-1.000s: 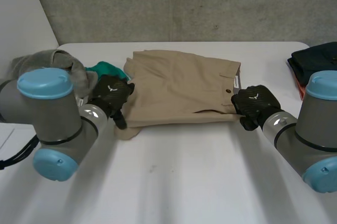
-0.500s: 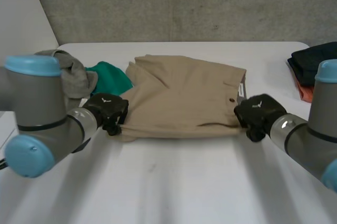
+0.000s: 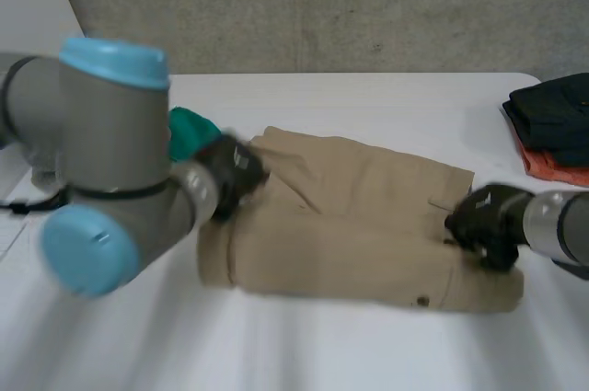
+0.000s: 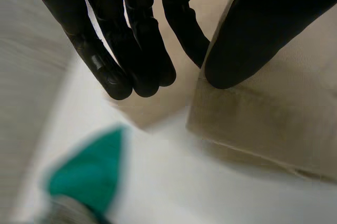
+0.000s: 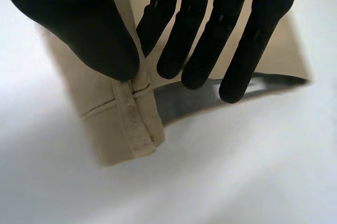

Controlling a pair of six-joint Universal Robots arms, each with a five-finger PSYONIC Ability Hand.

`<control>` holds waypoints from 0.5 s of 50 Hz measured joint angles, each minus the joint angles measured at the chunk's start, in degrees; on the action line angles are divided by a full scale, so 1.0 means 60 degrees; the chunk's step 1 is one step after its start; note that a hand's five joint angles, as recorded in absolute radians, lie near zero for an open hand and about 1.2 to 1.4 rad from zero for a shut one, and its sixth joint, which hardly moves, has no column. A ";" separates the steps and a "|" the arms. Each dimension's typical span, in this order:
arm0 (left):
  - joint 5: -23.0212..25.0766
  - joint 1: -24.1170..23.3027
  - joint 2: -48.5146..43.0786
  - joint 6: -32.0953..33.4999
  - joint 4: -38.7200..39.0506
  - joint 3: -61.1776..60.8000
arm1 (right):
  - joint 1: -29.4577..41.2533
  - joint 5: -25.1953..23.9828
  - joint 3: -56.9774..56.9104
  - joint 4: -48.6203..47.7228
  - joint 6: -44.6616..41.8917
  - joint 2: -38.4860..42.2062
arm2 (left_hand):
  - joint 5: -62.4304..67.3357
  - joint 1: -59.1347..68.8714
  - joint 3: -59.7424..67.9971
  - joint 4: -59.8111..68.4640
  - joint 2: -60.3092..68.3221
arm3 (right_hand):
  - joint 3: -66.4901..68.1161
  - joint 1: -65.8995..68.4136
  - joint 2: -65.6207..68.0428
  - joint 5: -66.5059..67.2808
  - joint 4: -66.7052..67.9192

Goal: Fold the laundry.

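Shorts of tan fabric (image 3: 350, 244) are being folded, partly lifted off the white counter (image 3: 304, 354). At their waistband end the right robot hand (image 3: 483, 221) is pinching the cloth between thumb and fingers, and the left robot hand (image 3: 235, 170) is pinching the opposite edge likewise. Beyond, a crumpled green cloth (image 3: 189, 129) and dark folded garments (image 3: 552, 106) are resting.

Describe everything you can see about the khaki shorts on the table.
The khaki shorts are tan woven cloth, cotton-like, partly lifted off the white table in the middle of a fold. A dark button shows near the front edge. The right hand pinches the stitched waistband at one end; the left hand pinches the hemmed edge at the opposite end. A green cloth lies nearby, not touching.
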 measured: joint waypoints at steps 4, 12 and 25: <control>-0.0066 -0.0009 -0.1323 0.0295 0.1519 0.2157 | 0.0077 0.0511 -0.0511 -0.1508 0.1246 0.0382 | 0.0034 0.0002 0.0004 0.0003 0.0003 | 0.0000 0.0000 0.0000 0.0000 0.0000; 0.0482 0.0103 -0.4914 0.0883 0.3366 0.6894 | 0.0469 0.1555 -0.1380 -0.5519 0.2004 0.1627 | 0.0064 0.0002 0.0006 0.0005 0.0006 | 0.0000 0.0000 0.0000 0.0043 0.0000; 0.0367 -0.0078 -0.6600 0.0455 0.4749 0.8633 | 0.0735 0.2967 -0.2818 -0.7911 0.1376 0.3789 | -0.8592 -0.8976 -0.8844 -0.8948 -0.8919 | -0.9244 -0.8642 -0.9233 -0.9268 -0.9236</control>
